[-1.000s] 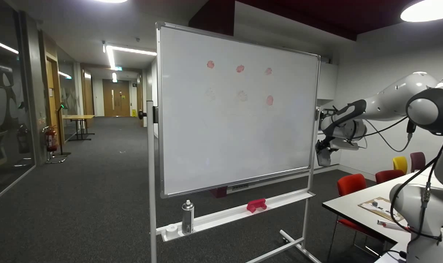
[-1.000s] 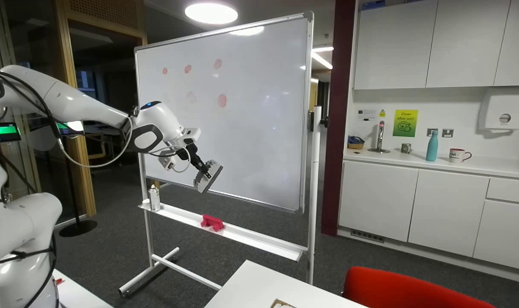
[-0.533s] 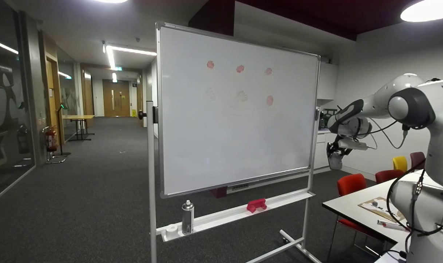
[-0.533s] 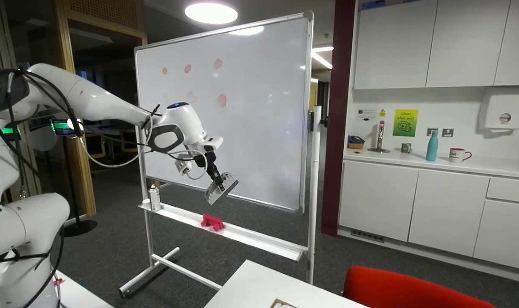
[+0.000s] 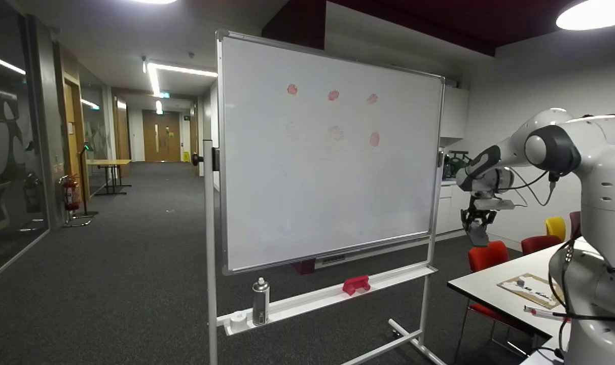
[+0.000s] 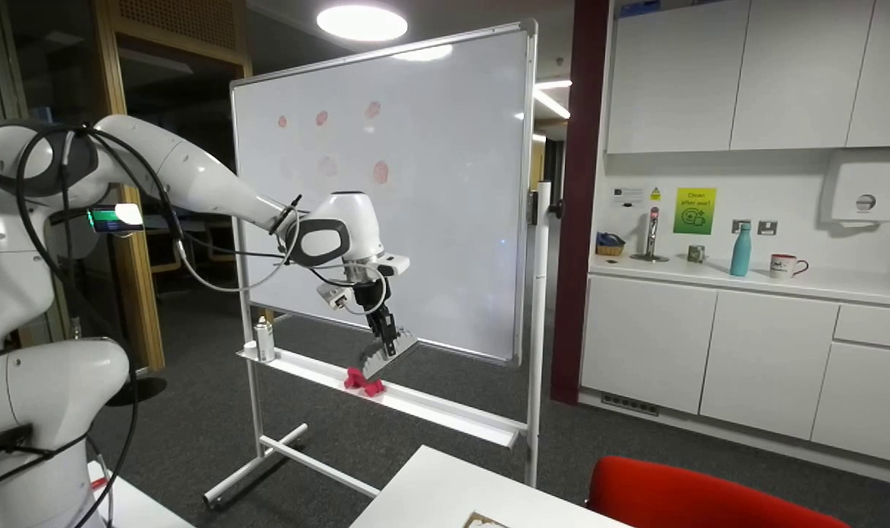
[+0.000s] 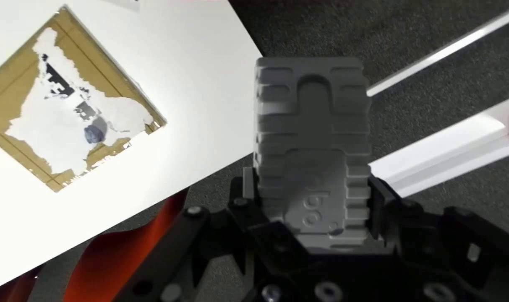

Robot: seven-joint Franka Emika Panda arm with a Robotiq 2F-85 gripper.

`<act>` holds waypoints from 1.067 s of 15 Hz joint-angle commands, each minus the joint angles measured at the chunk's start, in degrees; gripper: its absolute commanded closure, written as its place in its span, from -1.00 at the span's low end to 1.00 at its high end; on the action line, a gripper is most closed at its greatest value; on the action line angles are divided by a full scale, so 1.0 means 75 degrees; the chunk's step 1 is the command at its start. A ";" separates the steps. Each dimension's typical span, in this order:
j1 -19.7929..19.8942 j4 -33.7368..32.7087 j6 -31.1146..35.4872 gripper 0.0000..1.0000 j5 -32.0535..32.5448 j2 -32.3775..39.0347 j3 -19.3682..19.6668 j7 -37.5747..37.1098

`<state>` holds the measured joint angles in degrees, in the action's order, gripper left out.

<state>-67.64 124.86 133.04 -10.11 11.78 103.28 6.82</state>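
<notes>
Evidently gripped: the gray eraser (image 7: 313, 147) was grasped by the tool (image 7: 315, 193), its ribbed long sides pinched toward the wrist end.
Eraser's place: it was held tilted in the air, on the near side of the whiteboard (image 6: 452, 242).
Eraser's feel: it was judged light, stiff and hard to break; the underside was not clearly shown.
Surest hold: the ribbed sides were judged best, slipping being resisted by the ribs.
Tray (image 6: 459, 418): a red piece (image 5: 357, 282) was carried near its middle, with a spray can (image 5: 260, 303) and a white roll or cup (image 5: 238, 320) at the left end.
Basket (image 6: 610, 250): blue items (image 6: 608, 239) were held in it, at the left of the kitchen worktop (image 6: 863, 284).
Mug (image 6: 781, 266) and bottle (image 6: 740, 253): both were seen farther right; their contents were hidden.
</notes>
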 commanded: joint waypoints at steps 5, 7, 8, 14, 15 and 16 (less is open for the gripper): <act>0.0923 0.0020 -0.0018 -0.20 0.1062 -0.0030 -0.0860 -0.0110; 0.0912 0.0019 -0.0018 -0.20 0.1060 -0.0030 -0.0860 -0.0110; 0.0911 0.0019 -0.0018 -0.20 0.1060 -0.0030 -0.0860 -0.0110; 0.1400 -0.0021 0.0056 0.30 0.1370 -0.0174 -0.1387 0.0067; 0.1560 -0.0038 0.0056 0.30 0.1428 -0.0198 -0.1547 0.0172; 0.1784 -0.0060 0.0018 0.30 0.1531 -0.0186 -0.1751 0.0304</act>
<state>-58.72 125.08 132.93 -1.30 11.56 94.04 6.56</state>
